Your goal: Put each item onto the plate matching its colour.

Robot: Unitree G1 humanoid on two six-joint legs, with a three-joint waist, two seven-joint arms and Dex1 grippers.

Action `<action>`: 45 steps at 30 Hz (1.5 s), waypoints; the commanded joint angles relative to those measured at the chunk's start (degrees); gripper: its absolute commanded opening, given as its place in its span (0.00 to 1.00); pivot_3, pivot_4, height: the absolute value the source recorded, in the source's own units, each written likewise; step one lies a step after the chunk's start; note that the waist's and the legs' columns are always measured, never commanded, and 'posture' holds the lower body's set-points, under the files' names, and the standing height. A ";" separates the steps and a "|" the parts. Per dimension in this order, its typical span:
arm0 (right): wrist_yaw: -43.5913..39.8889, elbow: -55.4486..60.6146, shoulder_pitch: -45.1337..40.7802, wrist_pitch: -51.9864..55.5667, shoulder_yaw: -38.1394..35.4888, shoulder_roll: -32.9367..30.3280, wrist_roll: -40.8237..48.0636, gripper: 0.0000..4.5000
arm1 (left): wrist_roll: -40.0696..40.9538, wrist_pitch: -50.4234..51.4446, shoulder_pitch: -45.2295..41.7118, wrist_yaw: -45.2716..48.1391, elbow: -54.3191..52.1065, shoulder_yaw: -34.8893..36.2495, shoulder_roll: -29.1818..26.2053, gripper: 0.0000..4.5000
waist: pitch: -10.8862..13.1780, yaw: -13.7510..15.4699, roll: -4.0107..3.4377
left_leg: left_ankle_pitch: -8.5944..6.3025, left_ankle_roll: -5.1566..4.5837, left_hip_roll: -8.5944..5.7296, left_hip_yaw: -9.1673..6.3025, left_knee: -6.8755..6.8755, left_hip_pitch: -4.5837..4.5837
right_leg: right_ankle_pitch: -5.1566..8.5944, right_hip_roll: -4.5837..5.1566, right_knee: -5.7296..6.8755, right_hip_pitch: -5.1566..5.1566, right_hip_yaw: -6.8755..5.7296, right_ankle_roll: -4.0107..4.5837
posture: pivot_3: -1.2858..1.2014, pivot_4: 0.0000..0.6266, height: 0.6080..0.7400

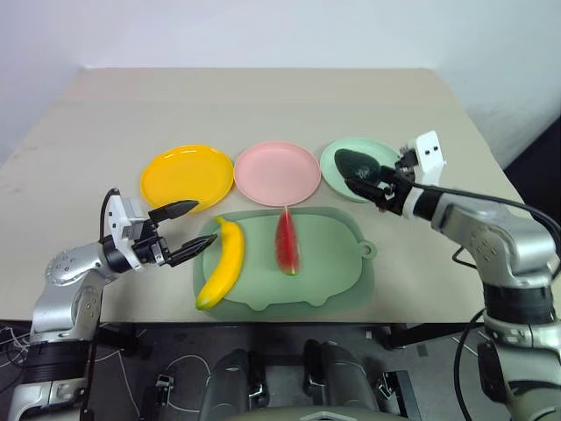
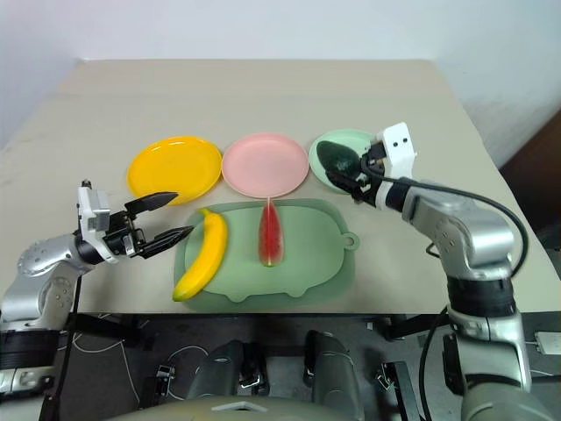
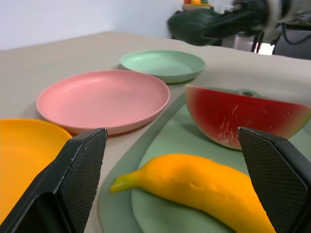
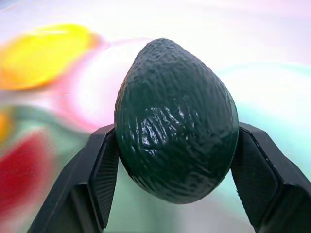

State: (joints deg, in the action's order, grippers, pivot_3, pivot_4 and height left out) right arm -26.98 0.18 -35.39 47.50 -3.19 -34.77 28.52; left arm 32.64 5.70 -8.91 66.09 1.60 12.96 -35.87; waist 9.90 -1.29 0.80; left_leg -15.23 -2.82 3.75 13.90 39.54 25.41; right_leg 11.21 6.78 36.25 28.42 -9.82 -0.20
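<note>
My right gripper (image 1: 361, 175) is shut on the dark green avocado (image 4: 175, 121) and holds it in the air over the light green plate (image 1: 344, 174) at the right of the row. The pink plate (image 1: 277, 172) is in the middle and the yellow plate (image 1: 187, 175) on the left; both hold nothing. The yellow banana (image 1: 223, 261) and the red watermelon wedge (image 1: 287, 241) lie on the large green mat (image 1: 329, 263). My left gripper (image 1: 186, 231) stands open just left of the banana, which lies in front of its fingers (image 3: 73, 184).
The beige table (image 1: 263, 101) stretches bare behind the plates. The mat reaches close to the table's near edge. A white wall rises behind the table.
</note>
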 commanded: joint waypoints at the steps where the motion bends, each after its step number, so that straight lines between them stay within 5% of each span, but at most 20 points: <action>1: -1.50 -12.17 -5.21 -7.79 3.29 0.42 -7.33 0.66 | 0.63 -0.61 0.63 -0.67 -2.87 1.71 -0.48 1.00 | 0.01 0.06 -0.01 | 0.02 0.02 0.00 0.01 -0.01 0.01 | 0.00 0.00 0.02 0.02 0.00 0.00 | 0.52 0.24 0.67; 8: 0.81 -34.73 -13.88 -18.60 5.59 3.16 -17.10 0.66 | 0.65 -0.63 1.51 -1.55 -3.78 2.28 -0.68 1.00 | 0.02 -0.50 -0.04 | 0.07 0.09 0.00 0.06 0.00 0.01 | -0.05 0.01 0.14 0.06 0.01 -0.09 | 0.52 0.24 0.67; 10: -0.64 -35.38 -14.10 -19.64 5.69 3.03 -17.89 0.83 | 0.69 -0.60 1.75 -1.69 -4.04 2.31 -0.60 1.00 | 0.02 -0.81 -0.04 | 0.07 0.09 0.00 0.06 0.00 0.01 | -0.06 0.01 0.16 0.05 0.02 -0.15 | 0.52 0.24 0.67; 13: -2.36 -31.91 -13.19 -18.05 5.67 2.60 -18.22 0.99 | 0.74 -0.55 1.81 -1.83 -4.14 2.35 -0.48 1.00 | 0.03 -1.30 -0.05 | 0.07 0.09 0.00 0.05 0.00 0.00 | -0.07 0.01 0.20 0.06 0.02 -0.19 | 0.52 0.24 0.67; 21: -1.47 -11.26 -8.00 -6.58 4.14 -0.11 -18.60 0.99 | 0.79 -0.51 1.73 -2.02 -4.05 2.32 -0.40 1.00 | 0.03 -1.27 -0.05 | 0.09 0.13 0.01 0.06 0.02 -0.02 | -0.04 0.06 0.37 0.15 0.08 -0.21 | 0.52 0.24 0.67; 26: -2.05 13.35 -6.69 17.51 -1.79 0.57 -7.50 0.99 | 0.55 -0.55 0.56 -1.68 -2.86 1.89 -0.33 1.00 | 0.03 -1.20 -0.07 | 0.08 0.13 0.00 0.03 0.02 0.04 | 0.03 0.10 0.39 0.22 0.11 -0.08 | 0.52 0.24 0.67; 31: 0.13 21.00 -11.27 42.25 -7.18 8.63 0.66 0.99 | 0.35 -0.54 -0.75 -1.38 -1.92 0.81 0.43 1.00 | 0.02 -1.26 -0.06 | 0.08 0.13 0.01 0.02 0.02 0.02 | 0.04 0.08 0.38 0.19 0.10 -0.04 | 0.52 0.24 0.67; 45: 28.37 9.95 -11.19 45.00 -4.98 17.57 31.30 0.99 | -0.81 -1.13 -4.40 -0.29 1.24 -1.18 1.93 1.00 | 0.01 -1.42 -0.05 | 0.09 0.16 -0.01 0.10 -0.06 0.03 | -0.06 0.05 0.39 0.24 0.10 -0.18 | 0.52 0.24 0.67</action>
State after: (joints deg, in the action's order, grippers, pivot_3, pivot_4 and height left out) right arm -2.29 10.36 -45.41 92.12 -8.09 -17.24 54.60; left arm 31.86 5.60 -12.87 65.74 3.40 11.62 -33.96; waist 9.91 -2.71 0.75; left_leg -15.13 -2.65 3.74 14.00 39.47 25.44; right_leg 11.15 6.82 36.65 28.66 -9.72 -0.39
